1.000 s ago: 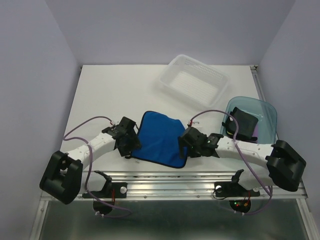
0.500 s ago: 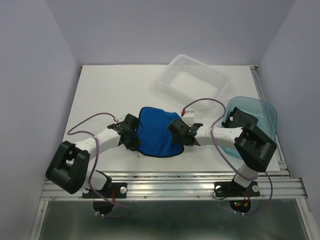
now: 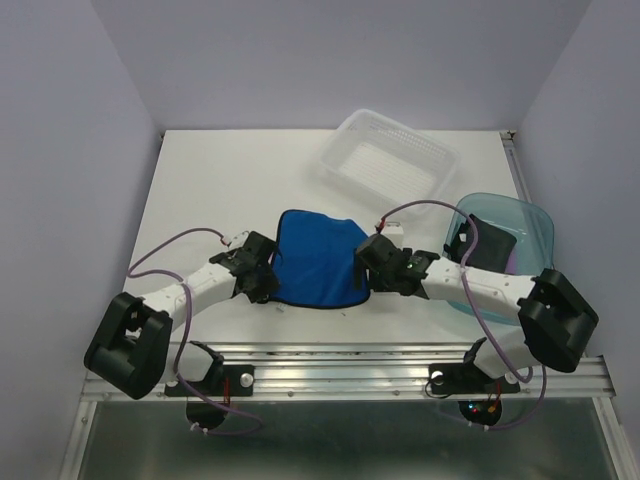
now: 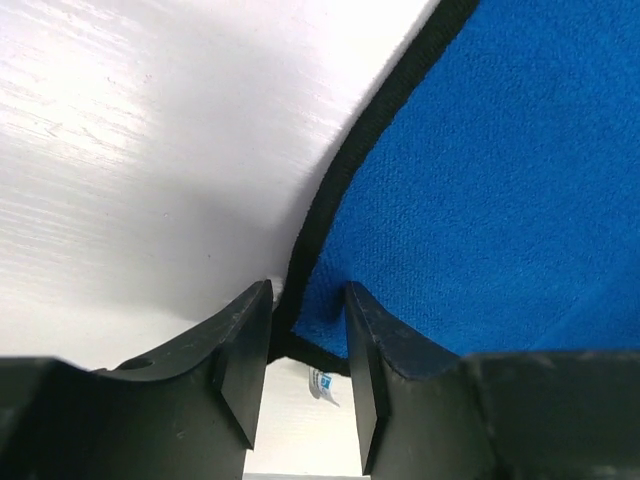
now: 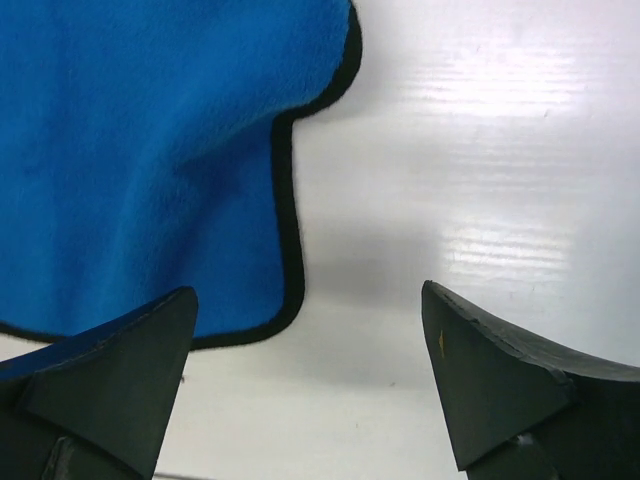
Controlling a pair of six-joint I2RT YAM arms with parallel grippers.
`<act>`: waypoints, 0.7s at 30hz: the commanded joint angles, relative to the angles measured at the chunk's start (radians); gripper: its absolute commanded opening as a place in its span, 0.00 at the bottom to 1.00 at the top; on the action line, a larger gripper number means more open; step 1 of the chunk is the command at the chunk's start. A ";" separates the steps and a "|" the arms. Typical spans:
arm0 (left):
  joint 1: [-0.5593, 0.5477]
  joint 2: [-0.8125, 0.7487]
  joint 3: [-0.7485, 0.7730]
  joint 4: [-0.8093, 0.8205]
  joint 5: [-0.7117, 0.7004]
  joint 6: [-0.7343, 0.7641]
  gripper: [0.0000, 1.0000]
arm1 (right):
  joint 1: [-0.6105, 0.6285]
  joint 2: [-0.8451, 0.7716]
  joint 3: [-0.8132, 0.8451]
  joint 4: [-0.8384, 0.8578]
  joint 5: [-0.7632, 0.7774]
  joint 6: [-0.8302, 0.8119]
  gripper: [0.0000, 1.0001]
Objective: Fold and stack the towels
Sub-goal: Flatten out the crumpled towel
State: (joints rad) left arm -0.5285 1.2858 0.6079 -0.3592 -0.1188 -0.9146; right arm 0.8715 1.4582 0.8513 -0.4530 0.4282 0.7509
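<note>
Only the left wrist view shows the left claw (image 4: 307,292) straddling the black-edged corner of the blue towel (image 4: 480,200); it is not gripping yet. Right claw (image 5: 308,292) is released, the towel ahead-left of it. The tray (image 3: 538,226) to its right holds a black towel (image 3: 492,250).

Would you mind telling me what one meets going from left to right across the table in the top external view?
left fingers → blue towel → right fingers → blue-green tray
</note>
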 commanded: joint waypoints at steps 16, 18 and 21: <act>-0.004 0.026 -0.010 0.057 -0.033 0.039 0.00 | 0.015 0.071 -0.012 -0.007 -0.031 0.018 0.74; -0.004 0.015 -0.014 0.066 -0.021 0.043 0.00 | 0.017 0.080 -0.006 0.000 -0.042 0.015 0.72; -0.004 -0.006 -0.028 0.081 -0.013 0.048 0.00 | 0.017 0.082 -0.014 0.031 -0.071 0.015 0.68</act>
State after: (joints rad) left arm -0.5285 1.3056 0.6014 -0.2977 -0.1307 -0.8917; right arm 0.8787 1.5272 0.8104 -0.4473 0.3466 0.7559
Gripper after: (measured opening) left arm 0.021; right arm 0.697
